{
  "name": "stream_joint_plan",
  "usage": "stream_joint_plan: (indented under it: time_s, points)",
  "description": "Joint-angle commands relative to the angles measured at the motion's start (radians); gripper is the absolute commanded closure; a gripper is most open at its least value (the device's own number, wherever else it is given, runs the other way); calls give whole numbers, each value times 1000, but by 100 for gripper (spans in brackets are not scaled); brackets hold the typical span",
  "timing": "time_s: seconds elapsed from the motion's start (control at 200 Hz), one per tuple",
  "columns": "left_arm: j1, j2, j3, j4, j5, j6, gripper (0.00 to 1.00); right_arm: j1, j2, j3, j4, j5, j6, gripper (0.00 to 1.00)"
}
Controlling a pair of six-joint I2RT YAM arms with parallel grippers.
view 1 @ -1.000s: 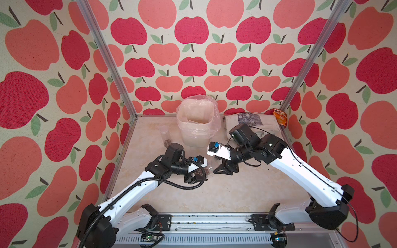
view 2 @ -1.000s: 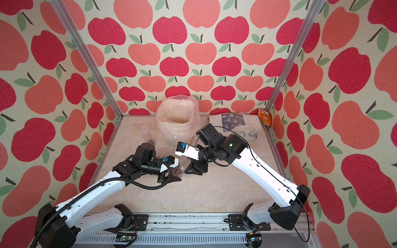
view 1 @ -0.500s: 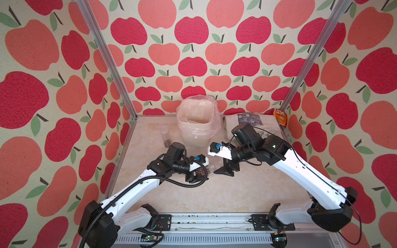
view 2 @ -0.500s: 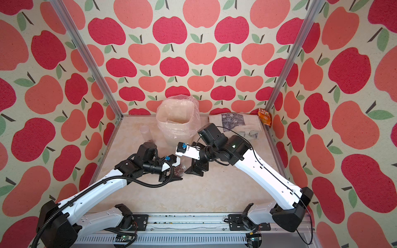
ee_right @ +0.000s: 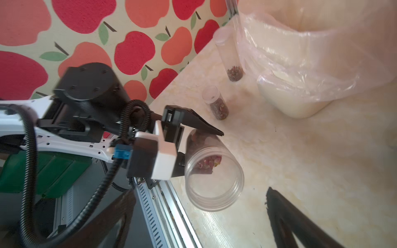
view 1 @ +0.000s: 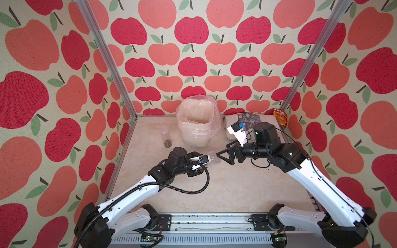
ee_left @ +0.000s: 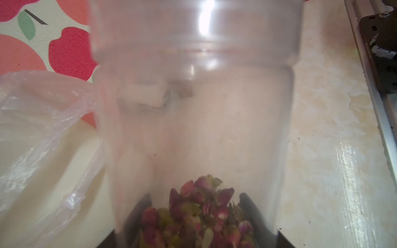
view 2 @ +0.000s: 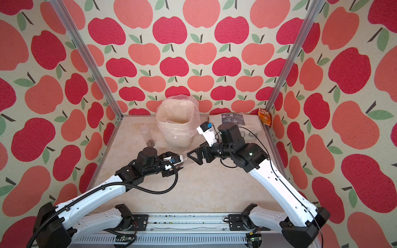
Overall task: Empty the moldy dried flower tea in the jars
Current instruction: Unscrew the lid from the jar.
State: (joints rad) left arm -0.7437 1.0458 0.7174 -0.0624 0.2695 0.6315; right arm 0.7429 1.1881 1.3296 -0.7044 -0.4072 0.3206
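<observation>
My left gripper point(view 1: 205, 163) point(view 2: 176, 163) is shut on a clear jar point(view 1: 213, 158) point(view 2: 185, 160), held on its side above the table. Dried flower tea point(ee_left: 199, 210) lies in the jar between the left fingers, and a wider clear lid band point(ee_left: 193, 28) rings the far end. That end point(ee_right: 214, 184) faces my right gripper point(view 1: 223, 158) point(view 2: 194, 158) point(ee_right: 199, 225), which is open with nothing in it, its fingertips just short of the jar. A tall jar point(view 1: 165, 137) point(ee_right: 229, 58) and a short jar point(ee_right: 216, 103) stand by the bin, tea in each.
A white bin point(view 1: 196, 137) point(view 2: 177, 139) lined with a clear plastic bag point(ee_left: 43, 128) stands at the back middle. A flat printed packet point(view 1: 247, 119) and an orange item point(view 1: 280, 117) lie at the back right. Metal posts and patterned walls close in three sides.
My right gripper has opened wide and drawn back slightly to the right of the jar's end. The left arm still holds the jar but has turned it and moved it a little toward the back.
</observation>
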Motion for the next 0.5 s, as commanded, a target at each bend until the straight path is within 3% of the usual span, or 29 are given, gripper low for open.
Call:
stream_joint_plan:
  time_s: [0.0,0.32,0.495]
  points:
    - [-13,-29,-21,77,-81,32,82,-12,5,-43,35,-44,115,1]
    - [-19,-38,-22,75,-78,31,82,-16,46,-69,100,-122,148,6]
    - [-22,-37,-21,70,-79,32,82,-15,67,-66,116,-144,154,15]
